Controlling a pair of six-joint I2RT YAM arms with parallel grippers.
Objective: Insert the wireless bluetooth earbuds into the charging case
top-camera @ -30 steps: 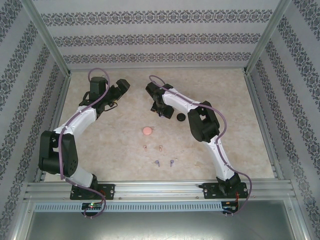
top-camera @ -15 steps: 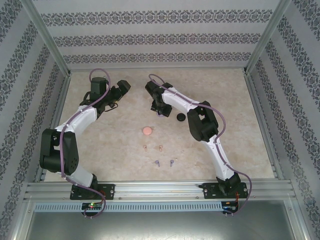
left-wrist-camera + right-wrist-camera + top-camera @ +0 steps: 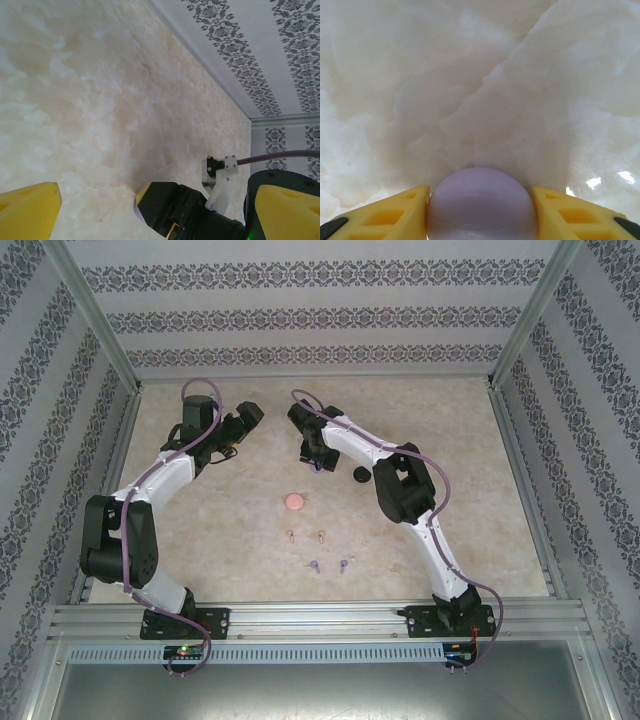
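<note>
No earbuds (image 3: 313, 565) were cased yet, lying well apart from the right hand (image 3: 480, 195), which gripped the purple case (image 3: 481, 212); the left hand (image 3: 157, 205) stood open.

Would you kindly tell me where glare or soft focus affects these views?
Right wrist: glare spots on the table, purple case slightly soft; left wrist: near yellow fingers soft-edged; top external: even, diffuse light.

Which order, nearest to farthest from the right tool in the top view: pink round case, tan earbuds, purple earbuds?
1. Pink round case, just toward the bases from the right tool, whose fingers flank a purple case.
2. Tan earbuds, mid-table.
3. Purple earbuds, closest to the bases.
</note>
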